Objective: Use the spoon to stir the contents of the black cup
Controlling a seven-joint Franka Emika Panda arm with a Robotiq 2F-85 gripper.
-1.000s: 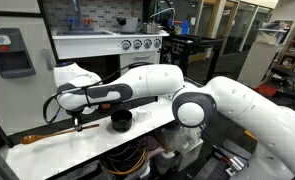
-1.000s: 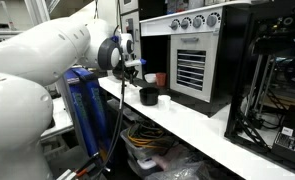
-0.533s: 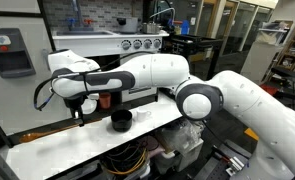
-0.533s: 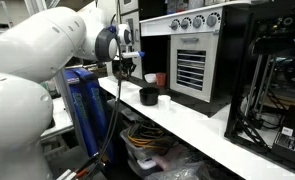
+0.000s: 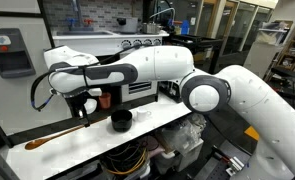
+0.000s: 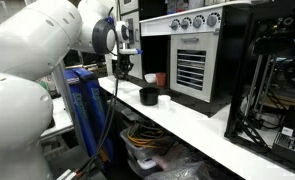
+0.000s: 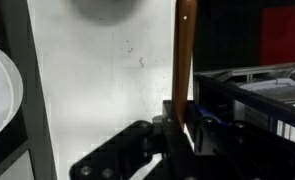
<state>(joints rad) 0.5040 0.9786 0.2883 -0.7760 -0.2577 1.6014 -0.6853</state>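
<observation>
The big white robot arm (image 5: 227, 95) reaches over the long white counter (image 5: 97, 143). The long brown wooden spoon (image 5: 55, 137) slants from the claw (image 5: 88, 110) down toward the counter's end, its small oval bowl at the low far tip; whether that tip touches the counter I cannot tell. The claw is clamped on the spoon's thin handle, which in the wrist view (image 7: 185, 60) runs straight out from between the closed jaws. The small round black cup (image 5: 120, 121) stands on the counter just beside the claw, on the side away from the spoon's bowl, apart from the spoon.
</observation>
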